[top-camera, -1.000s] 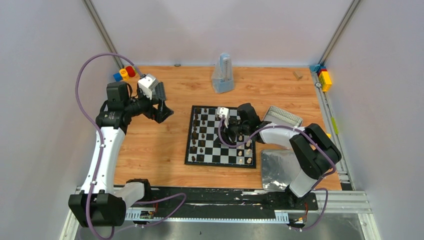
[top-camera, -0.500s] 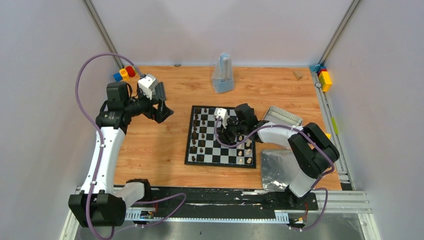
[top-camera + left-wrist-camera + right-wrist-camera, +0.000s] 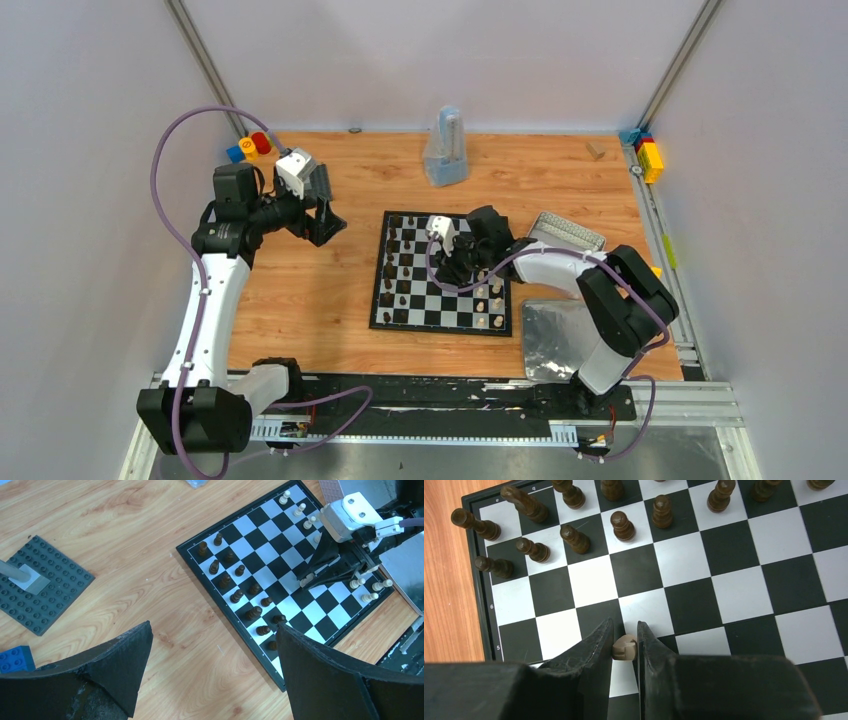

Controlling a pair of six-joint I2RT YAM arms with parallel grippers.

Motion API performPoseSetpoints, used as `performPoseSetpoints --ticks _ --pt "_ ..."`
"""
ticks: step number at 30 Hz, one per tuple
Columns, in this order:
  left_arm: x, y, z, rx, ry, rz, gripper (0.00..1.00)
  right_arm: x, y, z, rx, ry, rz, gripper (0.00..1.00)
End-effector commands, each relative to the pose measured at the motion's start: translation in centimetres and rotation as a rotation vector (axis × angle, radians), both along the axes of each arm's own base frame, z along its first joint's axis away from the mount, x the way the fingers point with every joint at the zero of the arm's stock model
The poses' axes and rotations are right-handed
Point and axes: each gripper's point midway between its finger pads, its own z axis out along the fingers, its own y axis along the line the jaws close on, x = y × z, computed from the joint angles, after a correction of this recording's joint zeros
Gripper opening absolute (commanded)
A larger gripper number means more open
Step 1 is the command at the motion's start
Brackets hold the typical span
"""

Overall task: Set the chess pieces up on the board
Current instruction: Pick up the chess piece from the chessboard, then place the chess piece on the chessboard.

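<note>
1. The right gripper [image 3: 624, 626] is clamped on a small pale cream chess piece with a notched top [image 3: 625, 647], which is pinched between the two black fingers.
2. The held piece is kept low over the middle of the flat black-and-white checked chessboard [image 3: 744, 592]. Whether it touches the surface cannot be told.
3. Dark brown turned chess pieces [image 3: 622, 526] are stood in two rows along the board's left side, and more pale cream pieces [image 3: 497, 292] are lined up along its right side.
4. The left gripper [image 3: 214, 630] is held with its fingers wide apart and nothing between them, above the wood-grain table [image 3: 320, 300] to the left of the board.
5. A dark grey studded baseplate [image 3: 42, 587] is seen in the left wrist view, lying on the table well apart from the board.
6. A shiny silver metal tray [image 3: 555, 335] is laid just beside the board's near right corner.
</note>
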Motion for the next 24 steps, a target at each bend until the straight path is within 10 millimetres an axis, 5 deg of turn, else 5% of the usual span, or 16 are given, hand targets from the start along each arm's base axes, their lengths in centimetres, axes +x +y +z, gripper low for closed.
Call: performPoseSetpoints --ticks 1,8,13,24 --pt "0.0 0.2 0.8 0.007 -0.042 -0.002 1.00 2.6 0.5 4.0 0.043 -0.093 -0.031 0.03" --pt "-0.2 -0.1 1.3 -0.006 -0.050 -0.011 1.00 6.8 -2.9 8.9 0.090 -0.097 -0.189 0.00" --pt "-0.2 -0.2 1.7 -0.024 -0.042 -0.006 1.00 9.7 -6.4 10.4 0.088 -0.094 -0.344 0.00" --pt "-0.5 -0.7 2.4 -0.051 -0.040 -0.026 1.00 13.6 -12.7 8.8 0.037 -0.039 -0.584 0.00"
